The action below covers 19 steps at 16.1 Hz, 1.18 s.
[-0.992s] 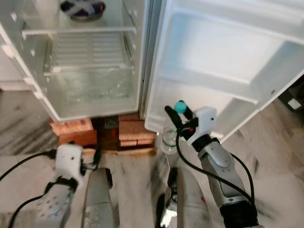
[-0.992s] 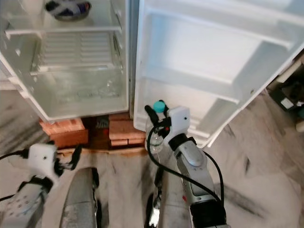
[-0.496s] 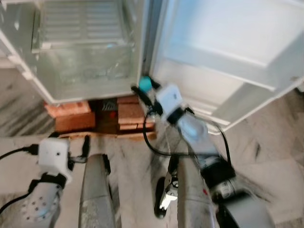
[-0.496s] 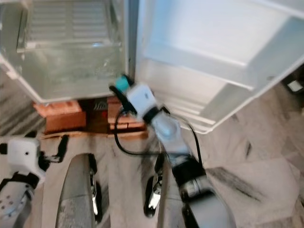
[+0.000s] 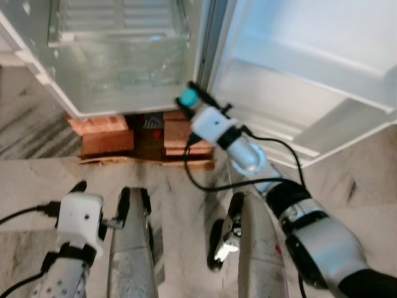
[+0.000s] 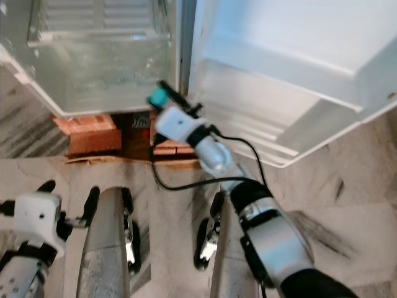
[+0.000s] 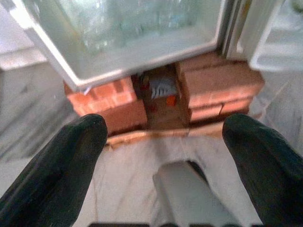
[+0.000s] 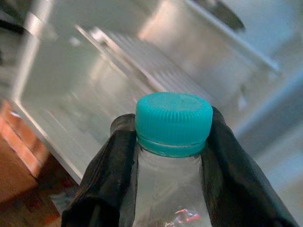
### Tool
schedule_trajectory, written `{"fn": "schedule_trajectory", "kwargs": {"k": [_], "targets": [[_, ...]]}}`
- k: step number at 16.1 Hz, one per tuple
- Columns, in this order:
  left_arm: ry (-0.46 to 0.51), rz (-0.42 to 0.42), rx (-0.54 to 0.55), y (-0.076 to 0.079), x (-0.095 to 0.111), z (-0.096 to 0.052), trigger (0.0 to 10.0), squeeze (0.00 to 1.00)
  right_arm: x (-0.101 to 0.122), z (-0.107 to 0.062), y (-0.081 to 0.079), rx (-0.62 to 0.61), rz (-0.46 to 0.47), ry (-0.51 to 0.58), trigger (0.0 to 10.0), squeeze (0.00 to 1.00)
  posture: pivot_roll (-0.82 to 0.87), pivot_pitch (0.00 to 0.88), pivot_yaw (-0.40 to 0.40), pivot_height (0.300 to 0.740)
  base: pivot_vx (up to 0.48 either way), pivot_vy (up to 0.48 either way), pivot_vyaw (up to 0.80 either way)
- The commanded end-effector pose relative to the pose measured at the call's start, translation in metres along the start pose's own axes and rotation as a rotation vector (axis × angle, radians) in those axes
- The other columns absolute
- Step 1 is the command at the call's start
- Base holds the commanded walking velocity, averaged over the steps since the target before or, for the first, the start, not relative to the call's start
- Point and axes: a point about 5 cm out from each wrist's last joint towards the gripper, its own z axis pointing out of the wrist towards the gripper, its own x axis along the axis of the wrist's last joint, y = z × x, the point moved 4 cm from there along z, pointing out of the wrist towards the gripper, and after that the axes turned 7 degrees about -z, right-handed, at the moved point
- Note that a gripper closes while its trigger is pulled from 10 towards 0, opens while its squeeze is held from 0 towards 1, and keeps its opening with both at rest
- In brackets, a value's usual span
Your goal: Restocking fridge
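The bottle (image 8: 173, 198) is clamped at the neck, below its teal cap (image 5: 188, 97), by the right pincer (image 5: 197, 99), presumably for upright insertion into the fridge (image 5: 118, 81) at 11 o'clock. The left pincer (image 7: 165, 151) is held apart, idle, low at 7 o'clock.

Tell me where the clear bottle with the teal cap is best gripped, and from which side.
The neck, just under the teal cap, with one finger on each side. The right gripper already holds the bottle that way: its fingers flank the narrow neck, and the cap's wider rim sits above them, which should help stop slipping. Coming from the sides likely suits the round neck best.
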Motion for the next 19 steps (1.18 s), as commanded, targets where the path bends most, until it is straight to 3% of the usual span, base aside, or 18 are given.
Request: {"fn": "schedule_trajectory", "kwargs": {"k": [1,14,15,16,17,19], "targets": [[-0.028,0.015,0.013,-0.003,-0.002,-0.006,10.0,0.00,-0.010,-0.005,0.009,-0.065,0.000,-0.039,10.0,0.00,0.38,0.443,-0.065,0.563,0.000,0.000,0.00],[-0.043,0.015,0.016,-0.003,-0.001,-0.007,10.0,0.00,-0.012,-0.005,0.009,-0.096,-0.024,-0.040,10.0,0.00,0.38,0.443,-0.065,0.563,0.000,0.000,0.00],[-0.030,0.007,0.006,0.002,0.000,0.001,10.0,0.00,-0.012,-0.002,0.070,-0.372,0.031,-0.049,10.0,0.00,0.36,0.435,-0.059,0.563,0.000,0.000,0.00],[-0.029,0.000,0.000,0.006,-0.001,0.005,10.0,0.00,-0.017,-0.004,0.081,-0.413,0.168,-0.061,10.0,0.00,0.35,0.425,-0.063,0.563,0.000,0.000,0.00],[-0.030,-0.001,-0.003,0.007,-0.002,0.007,10.0,0.00,-0.023,-0.010,0.067,-0.338,0.309,-0.060,10.0,0.00,0.35,0.420,-0.067,0.563,0.000,0.000,0.00],[-0.026,-0.007,-0.006,0.008,-0.004,0.012,10.0,0.00,-0.031,-0.023,0.039,-0.184,0.459,-0.054,10.0,0.00,0.32,0.405,-0.077,0.563,0.000,0.000,0.00]]}}
